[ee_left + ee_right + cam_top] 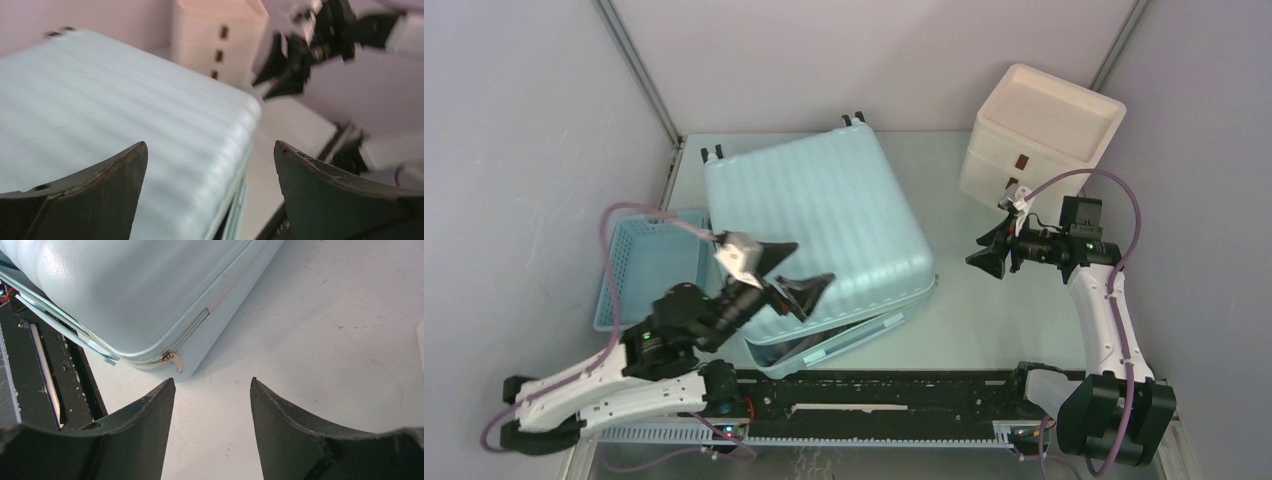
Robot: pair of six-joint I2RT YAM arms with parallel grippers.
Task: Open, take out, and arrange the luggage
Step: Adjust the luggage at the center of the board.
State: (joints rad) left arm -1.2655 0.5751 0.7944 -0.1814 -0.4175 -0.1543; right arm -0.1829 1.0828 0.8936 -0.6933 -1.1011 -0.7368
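Two hands are free; neither holds anything. The suitcase lies flat in the middle of the tabletop, between the blue basket on the left and the white drawer box at the far right. Its lid sits askew, with a dark gap along the near edge, so we judge the opening step is in hand and nothing is out yet. Our left hand hovers, fingers spread wide, over the middle of the lid, toward its near side. Our right hand hangs to the right of the case, fingers partly spread, looking down on the zip pull at the near right corner. Next, we think, a finger must slip under the lid's near lip and raise it.
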